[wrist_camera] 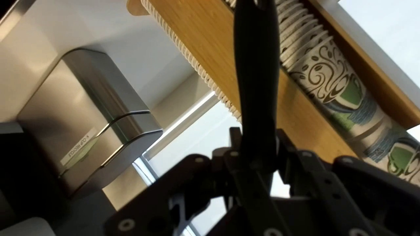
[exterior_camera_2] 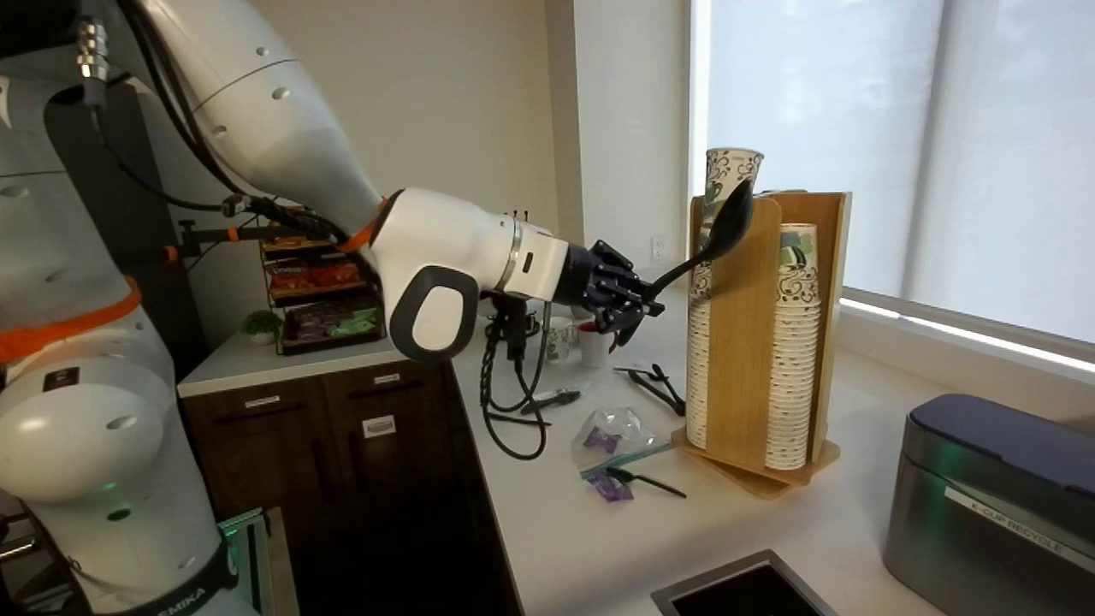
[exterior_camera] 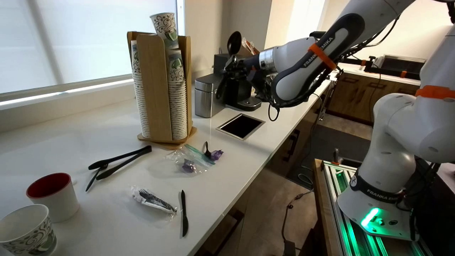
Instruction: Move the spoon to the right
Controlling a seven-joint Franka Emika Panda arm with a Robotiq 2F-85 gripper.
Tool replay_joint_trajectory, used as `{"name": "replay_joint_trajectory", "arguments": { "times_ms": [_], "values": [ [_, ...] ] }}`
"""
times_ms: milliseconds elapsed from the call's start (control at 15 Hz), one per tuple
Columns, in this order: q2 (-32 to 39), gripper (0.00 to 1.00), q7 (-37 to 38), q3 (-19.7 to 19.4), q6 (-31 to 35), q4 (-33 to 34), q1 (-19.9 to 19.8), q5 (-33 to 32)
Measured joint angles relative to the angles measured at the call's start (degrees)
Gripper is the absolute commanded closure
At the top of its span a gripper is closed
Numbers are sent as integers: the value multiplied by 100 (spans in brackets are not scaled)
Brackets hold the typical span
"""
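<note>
At mid-frame in an exterior view, we see the black two-finger gripper (exterior_camera_2: pixel 649 301) pinching the handle of the large all-black oval-bowled serving spoon (exterior_camera_2: pixel 732 221), held above the smooth white counter (exterior_camera_2: pixel 590 539) with its bowl raised toward the upper right, in front of the tan wooden cup holder (exterior_camera_2: pixel 744 368). We judge the carry in hand, the set-down not yet done. The next move, we think, calls for a sweep right, clear of the holder, then slow lowering onto the counter; whose right is meant, we cannot tell. Where gripper meets handle, black merges into black, and in the wrist view we cannot make out the bowl. The square metal-framed hole (exterior_camera_2: pixel 742 595) is cut off at the lower edge, the grey boxy steel bin (exterior_camera_2: pixel 967 513) at the right
</note>
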Motion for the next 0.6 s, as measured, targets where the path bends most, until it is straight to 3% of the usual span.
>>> {"name": "replay_joint_trajectory", "arguments": {
  "times_ms": [133, 200, 400, 600],
  "values": [
    [0, 73, 175, -54, 0, -4, 10, -83],
    [0, 93, 202, -54, 0, -4, 27, -84],
    [3, 93, 258, -57, -9, 2, 36, -9],
    [16, 93, 319, -164, -168, 41, -105, 584]
  ]
}}
